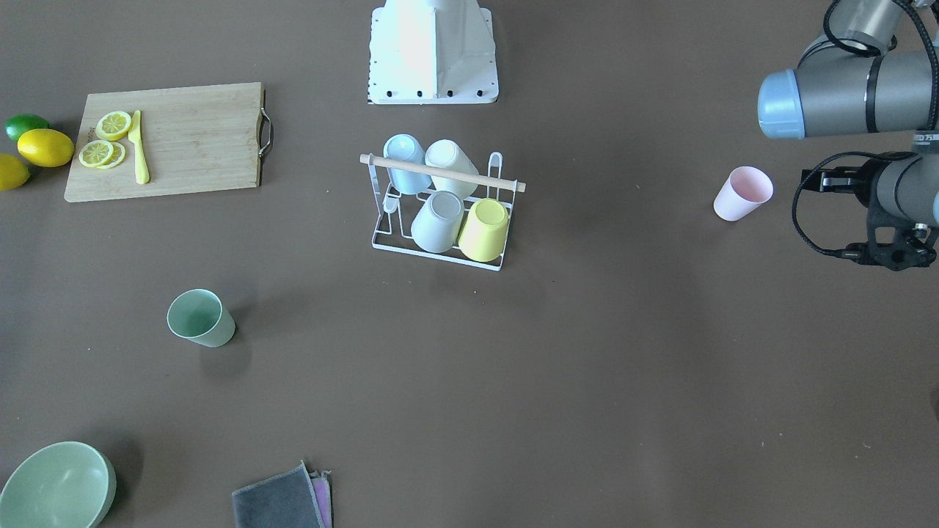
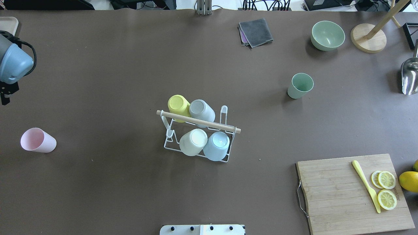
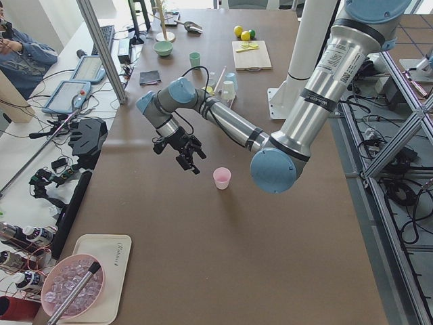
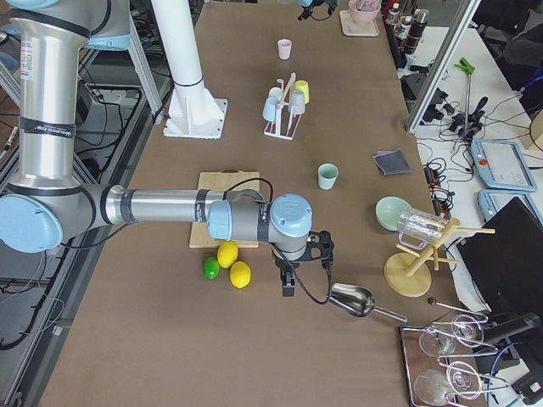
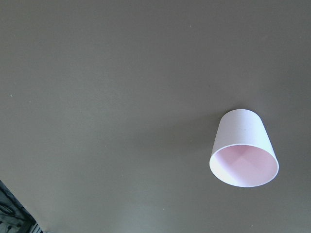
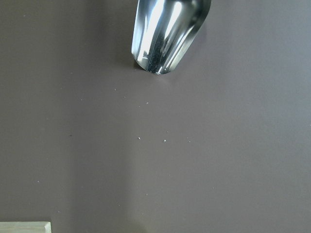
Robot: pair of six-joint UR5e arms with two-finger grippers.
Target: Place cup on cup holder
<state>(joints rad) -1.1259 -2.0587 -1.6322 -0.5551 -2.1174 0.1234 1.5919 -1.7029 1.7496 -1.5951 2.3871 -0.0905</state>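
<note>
The cup holder, a white wire rack with a wooden rod handle, stands mid-table. It holds a yellow, a grey, a cream and a pale blue cup upside down. A pink cup stands alone on the table on my left side and shows at the lower right of the left wrist view. A green cup stands on my right side. My left gripper hovers open and empty beside the pink cup. My right gripper hangs near the lemons; I cannot tell whether it is open.
A cutting board with lemon slices and a yellow knife lies at the near right, whole lemons beside it. A metal scoop, a green bowl, a wooden stand and folded cloths lie at the far right.
</note>
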